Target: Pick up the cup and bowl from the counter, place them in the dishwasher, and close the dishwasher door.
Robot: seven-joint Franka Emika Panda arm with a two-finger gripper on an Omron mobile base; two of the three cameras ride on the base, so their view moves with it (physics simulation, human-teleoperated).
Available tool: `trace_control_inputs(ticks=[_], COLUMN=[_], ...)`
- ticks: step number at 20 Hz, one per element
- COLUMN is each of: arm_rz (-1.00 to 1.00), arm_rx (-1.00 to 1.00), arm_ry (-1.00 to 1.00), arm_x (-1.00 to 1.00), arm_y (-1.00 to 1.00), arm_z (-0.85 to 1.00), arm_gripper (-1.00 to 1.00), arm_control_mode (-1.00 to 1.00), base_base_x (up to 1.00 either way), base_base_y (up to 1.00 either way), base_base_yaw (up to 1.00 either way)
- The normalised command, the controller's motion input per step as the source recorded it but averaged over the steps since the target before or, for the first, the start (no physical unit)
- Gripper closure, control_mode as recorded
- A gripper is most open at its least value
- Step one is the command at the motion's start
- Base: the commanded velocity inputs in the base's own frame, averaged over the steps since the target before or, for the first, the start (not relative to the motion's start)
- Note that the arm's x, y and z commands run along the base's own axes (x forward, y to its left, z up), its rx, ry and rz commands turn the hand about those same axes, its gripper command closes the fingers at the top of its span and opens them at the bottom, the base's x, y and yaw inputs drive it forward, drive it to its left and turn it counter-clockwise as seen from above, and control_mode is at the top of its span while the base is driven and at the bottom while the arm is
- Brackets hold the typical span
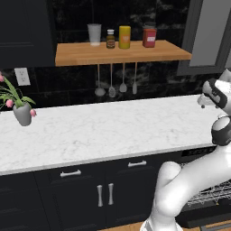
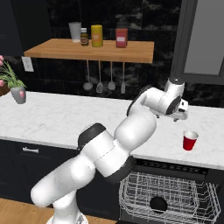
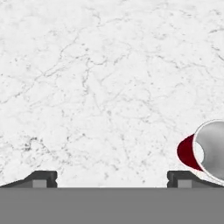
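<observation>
The red cup (image 2: 190,140) stands upright near the counter's (image 2: 65,118) front edge, above the open dishwasher (image 2: 168,197). The gripper (image 3: 112,177) hangs above it, jaws fully spread and empty; in the hand view the cup lies off-centre beside 1 fingertip.

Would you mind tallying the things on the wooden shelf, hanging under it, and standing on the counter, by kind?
Shelf containers: 4 (tumbler, brown bottle, yellow jar, red jar)
Hanging utensils: 4
Flower vase: 1
Red cup: 1
Total: 10
</observation>
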Motion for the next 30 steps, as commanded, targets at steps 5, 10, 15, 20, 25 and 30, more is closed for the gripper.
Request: trace_control_inputs(ticks=[5, 10, 15, 20, 25, 30], arm_rz=[-0.04, 0.00, 0.00, 0.00, 0.01, 0.03], arm_rx=[0.00, 0.01, 0.01, 0.01, -0.02, -0.03], arm_ry=[0.33, 0.03, 0.00, -0.01, -0.15, -0.03], arm_x=[0.24, -0.22, -0.92, -0.85, -0.05, 0.04], arm_y=[-0.17, -0.02, 0.00, 0.00, 0.01, 0.00], arm_z=[0.02, 0.01, -0.02, -0.74, -0.36, -0.06], arm_gripper=[-1.00, -1.00, -1.00, -1.00, -1.00, -1.00], arm_control_mode=[-1.00, -1.00, -1.00, -1.00, -1.00, -1.00], base_base_x=[0.00, 0.00, 0.00, 0.00, 0.00, 0.00], base_base_y=[0.00, 0.00, 0.00, 0.00, 0.00, 0.00], base_base_yaw=[0.00, 0.00, 0.00, 0.00, 0.00, 0.00])
